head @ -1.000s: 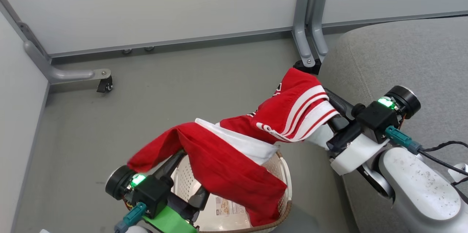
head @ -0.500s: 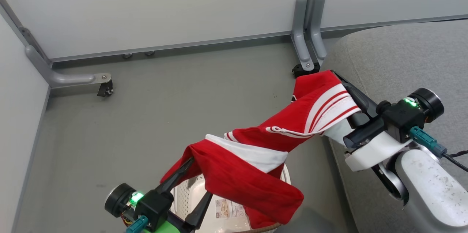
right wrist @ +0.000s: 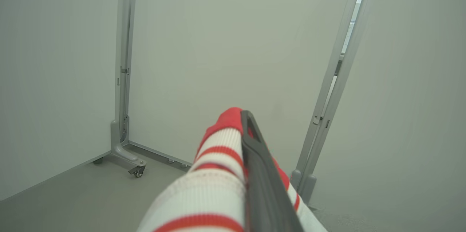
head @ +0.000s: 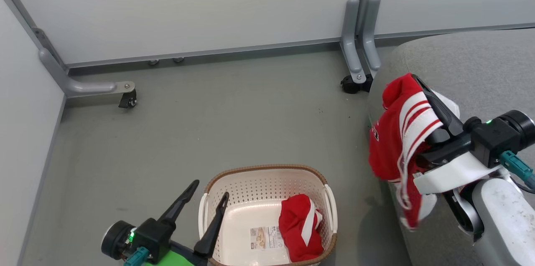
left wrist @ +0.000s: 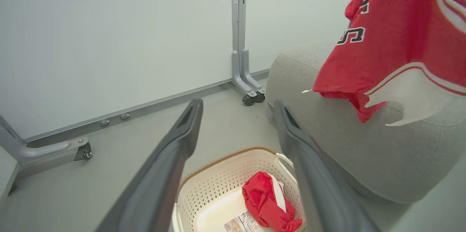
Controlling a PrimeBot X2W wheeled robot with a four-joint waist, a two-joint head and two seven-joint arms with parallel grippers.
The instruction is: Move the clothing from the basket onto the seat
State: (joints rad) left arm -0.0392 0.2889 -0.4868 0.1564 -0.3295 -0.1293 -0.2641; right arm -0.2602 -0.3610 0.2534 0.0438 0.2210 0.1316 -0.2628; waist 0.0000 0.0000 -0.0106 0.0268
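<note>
One red jersey [head: 395, 145] hangs from the right gripper [head: 418, 86], whose fingers are pinched tight on its red-and-white striped trim. The cloth drapes down at the rounded front corner of the grey seat [head: 480, 61], with its lower end dangling at the seat's side. Whether it touches the cushion cannot be told. In the left wrist view the jersey shows dark numerals edged in white.

The second red garment [head: 299, 232] lies crumpled in the right side of the basket [head: 263, 168], next to the label on the bottom. The basket stands on the floor near the seat. The left gripper [head: 210, 189] hovers at the basket's left rim, its fingers spread as wide as they go and holding nothing.

The step in hand looks like the transfer of the first jersey, lifted clear of the basket but not yet laid down. The next move calls for carrying it further in over the cushion and lowering it before the fingers let go, so that the hanging tail lands on top and does not drag the jersey off the rounded edge. After that, the left gripper is well placed to go down for the piece in the basket.
</note>
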